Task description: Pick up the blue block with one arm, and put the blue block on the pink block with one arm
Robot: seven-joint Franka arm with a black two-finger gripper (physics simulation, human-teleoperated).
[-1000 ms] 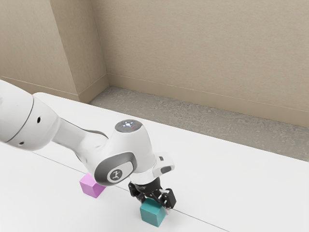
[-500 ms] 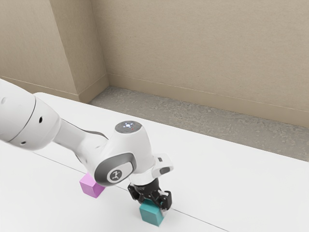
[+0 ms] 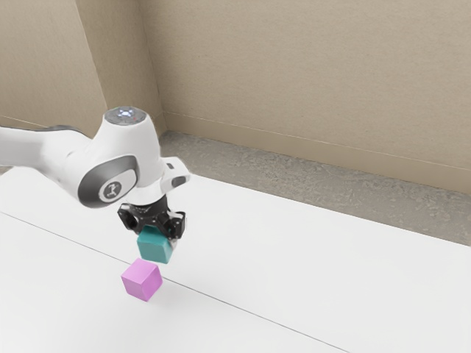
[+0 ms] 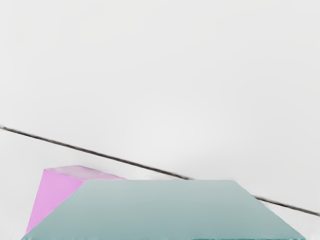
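While the blue block hangs clear of the table, pinched from two sides by the fingers of my end effector, the pink block sits just below it, slightly toward the exterior view's left. In the wrist view the pink block pokes out past one side of the held block, so I judge the two aren't squarely stacked: a small sideways shift first, then straight down.

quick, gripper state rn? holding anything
The gripper is shut on the blue block, lifted off the table just above the pink block.
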